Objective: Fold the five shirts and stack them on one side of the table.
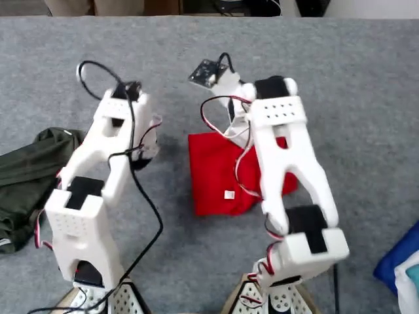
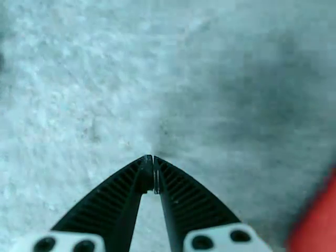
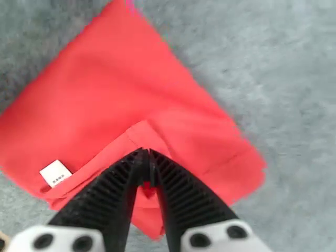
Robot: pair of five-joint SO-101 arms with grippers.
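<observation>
A folded red shirt (image 1: 216, 173) lies flat on the grey carpet in the middle of the table, a white label (image 3: 54, 173) showing on one fold. My right gripper (image 3: 146, 164) hangs shut over its folded layers, with no cloth seen between the fingers; from above it (image 1: 231, 115) is at the shirt's far edge. My left gripper (image 2: 152, 174) is shut with nothing in it, low over bare carpet just left of the red shirt (image 2: 319, 223). A crumpled dark green shirt (image 1: 26, 176) lies at the table's left edge.
Blue and pale teal cloth (image 1: 402, 261) pokes in at the near right edge. Both white arms and their cables reach over the near half of the table. Grey carpet (image 1: 340, 72) covers the far side.
</observation>
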